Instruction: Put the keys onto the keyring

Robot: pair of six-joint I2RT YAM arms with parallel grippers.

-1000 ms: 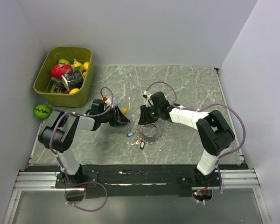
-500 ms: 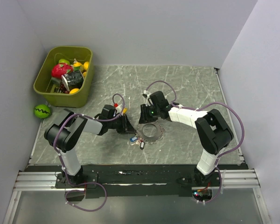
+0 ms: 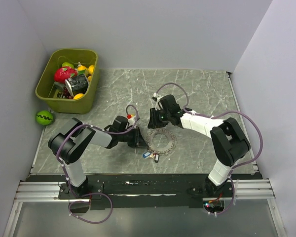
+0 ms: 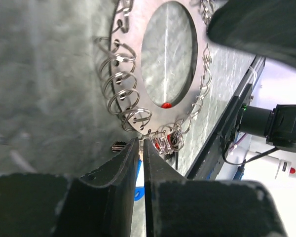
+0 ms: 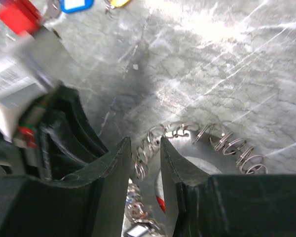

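- The keyring (image 4: pixel 136 84) is cut by the left wrist view's top edge.
- A blue tag (image 4: pixel 137 183) is mostly hidden behind the left fingers (image 4: pixel 116 173).
- A yellow tag (image 5: pixel 117 2) is cropped at the right wrist view's top.
- From above, the keys (image 3: pixel 152 155) can be told apart.

The top external camera is looking steeply down from above and behind the arm bases, standing far enough off to be taking in the whole surface (image 3: pixel 202 89). Each wrist camera is riding low and very close, sighting along its own fingers past the left gripper (image 4: pixel 142 145) and the right gripper (image 5: pixel 144 148). All three views are sharing the keyring (image 3: pixel 170 143).
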